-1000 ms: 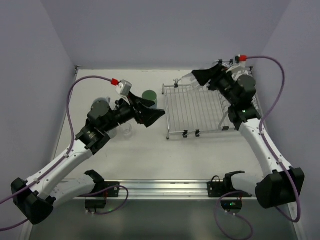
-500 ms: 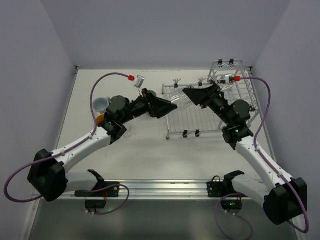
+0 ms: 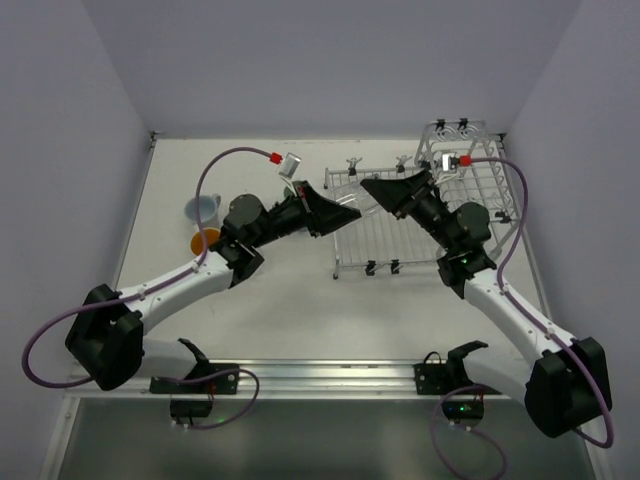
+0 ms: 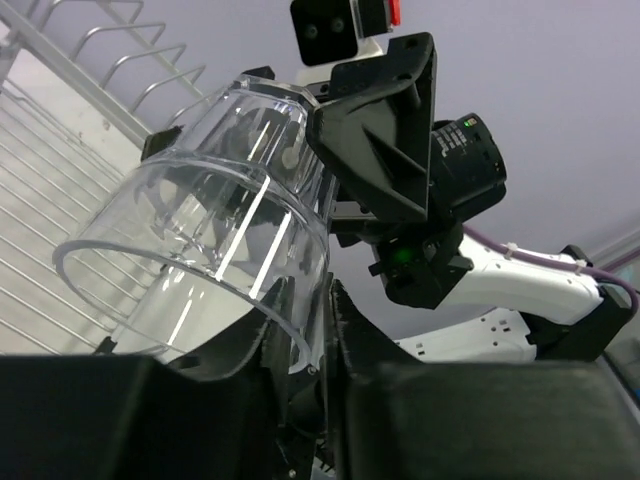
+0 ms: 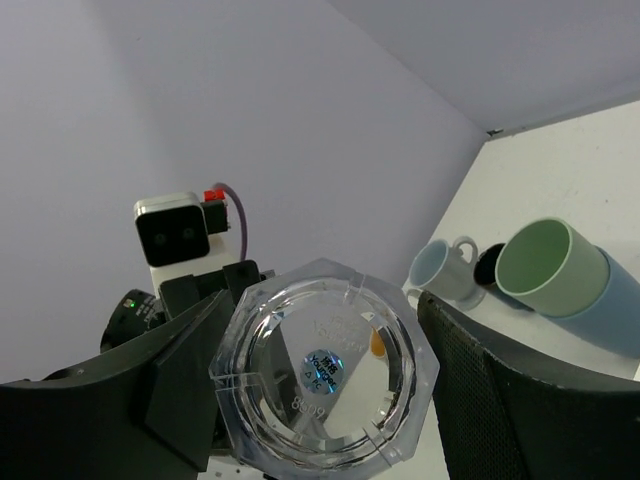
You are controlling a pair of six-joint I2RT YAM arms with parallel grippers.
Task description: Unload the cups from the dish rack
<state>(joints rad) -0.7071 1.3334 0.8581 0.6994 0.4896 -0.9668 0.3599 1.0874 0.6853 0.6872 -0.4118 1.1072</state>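
Glass, left gripper pinching, right gripper clamping

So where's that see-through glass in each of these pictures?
Top view: the glass is mid-picture, between the left pincer and the right pincer, over the rack's left end.
Left wrist view: left of centre, rim toward the camera.
Right wrist view: bottom centre, base facing the camera.
Shared landmark: the right pincer, clamped on the glass's base.
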